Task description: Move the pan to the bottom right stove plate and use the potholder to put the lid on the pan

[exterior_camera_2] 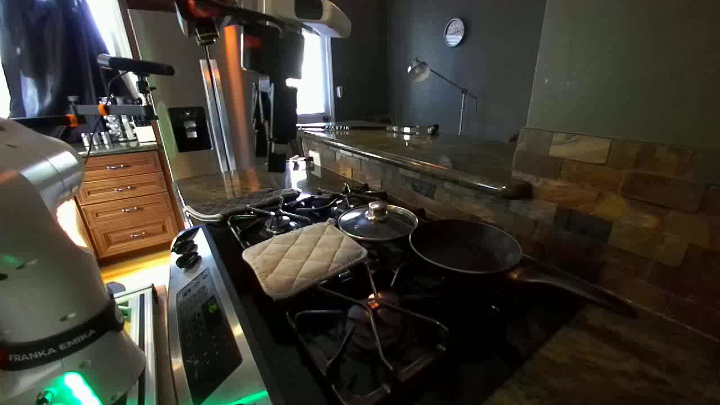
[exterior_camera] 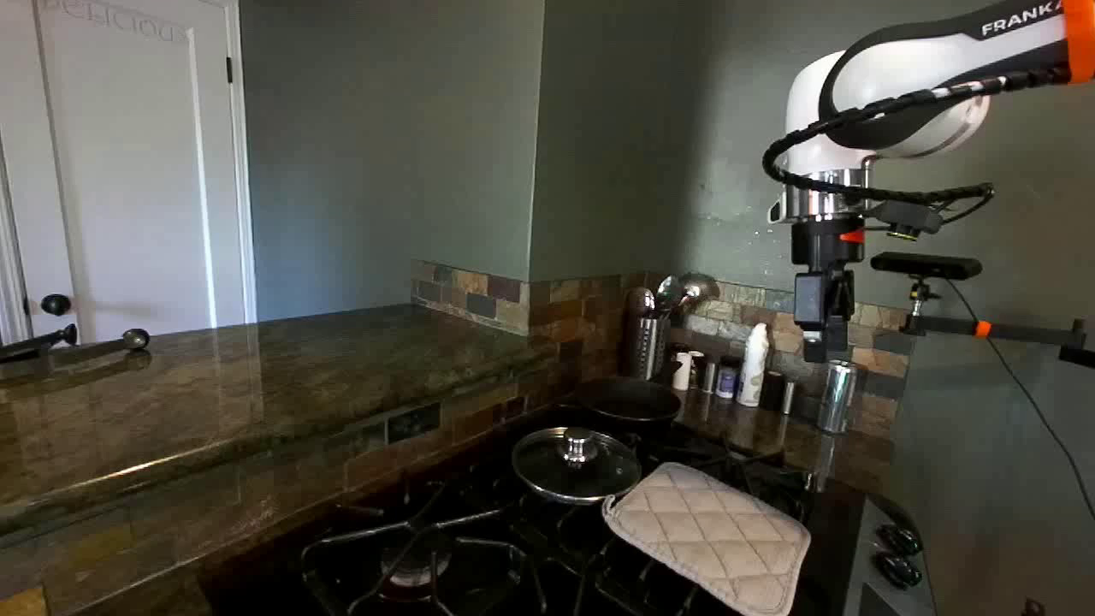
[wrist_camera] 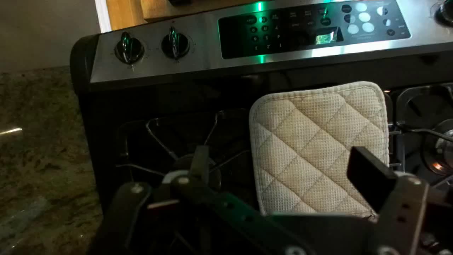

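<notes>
The dark pan (exterior_camera_2: 464,247) sits on the back of the stove, its handle reaching past the stove's edge; it also shows at the back in an exterior view (exterior_camera: 629,400). The round glass lid (exterior_camera: 565,470) with a shiny knob lies next to the pan, and both exterior views show it (exterior_camera_2: 377,225). The cream quilted potholder (exterior_camera: 714,535) lies flat on the grates beside the lid, near the control panel (exterior_camera_2: 306,256). My gripper (exterior_camera: 825,346) hangs well above the stove, pointing down, with nothing between its fingers. In the wrist view my gripper (wrist_camera: 283,159) is wide open, with the potholder (wrist_camera: 318,148) below.
Steel canisters, a white bottle and a utensil holder (exterior_camera: 650,346) stand along the backsplash. A raised stone counter (exterior_camera: 282,385) borders the stove's back. Bare burner grates (exterior_camera_2: 374,326) stand beside the potholder. Control knobs (wrist_camera: 175,44) line the front panel. A dark quilted pad (exterior_camera_2: 242,203) lies on the far counter.
</notes>
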`<state>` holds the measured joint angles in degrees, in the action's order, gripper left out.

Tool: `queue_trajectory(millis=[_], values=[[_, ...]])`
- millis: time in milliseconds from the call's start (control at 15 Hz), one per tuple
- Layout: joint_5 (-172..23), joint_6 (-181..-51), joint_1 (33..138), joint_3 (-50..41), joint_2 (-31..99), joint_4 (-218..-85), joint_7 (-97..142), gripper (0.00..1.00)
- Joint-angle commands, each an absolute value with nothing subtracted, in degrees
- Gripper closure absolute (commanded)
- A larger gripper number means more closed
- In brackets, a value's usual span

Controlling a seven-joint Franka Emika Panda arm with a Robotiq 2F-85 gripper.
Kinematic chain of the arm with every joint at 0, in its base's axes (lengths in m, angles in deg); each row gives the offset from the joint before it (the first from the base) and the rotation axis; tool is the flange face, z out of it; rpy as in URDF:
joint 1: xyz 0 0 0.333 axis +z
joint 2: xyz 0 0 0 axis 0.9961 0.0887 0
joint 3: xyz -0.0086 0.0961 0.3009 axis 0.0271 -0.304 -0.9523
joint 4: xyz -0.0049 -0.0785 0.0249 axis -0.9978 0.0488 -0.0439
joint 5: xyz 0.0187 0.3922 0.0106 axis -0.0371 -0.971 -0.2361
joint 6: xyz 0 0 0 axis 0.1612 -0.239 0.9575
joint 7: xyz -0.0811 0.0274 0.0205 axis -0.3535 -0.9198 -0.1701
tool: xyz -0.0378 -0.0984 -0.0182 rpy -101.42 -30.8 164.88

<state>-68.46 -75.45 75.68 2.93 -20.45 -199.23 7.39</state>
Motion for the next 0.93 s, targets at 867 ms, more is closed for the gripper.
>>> queue_trajectory(millis=[867], values=[[-71.51, -98.08, 69.95, 4.56, 4.64, -187.96, 31.2, 0.0]])
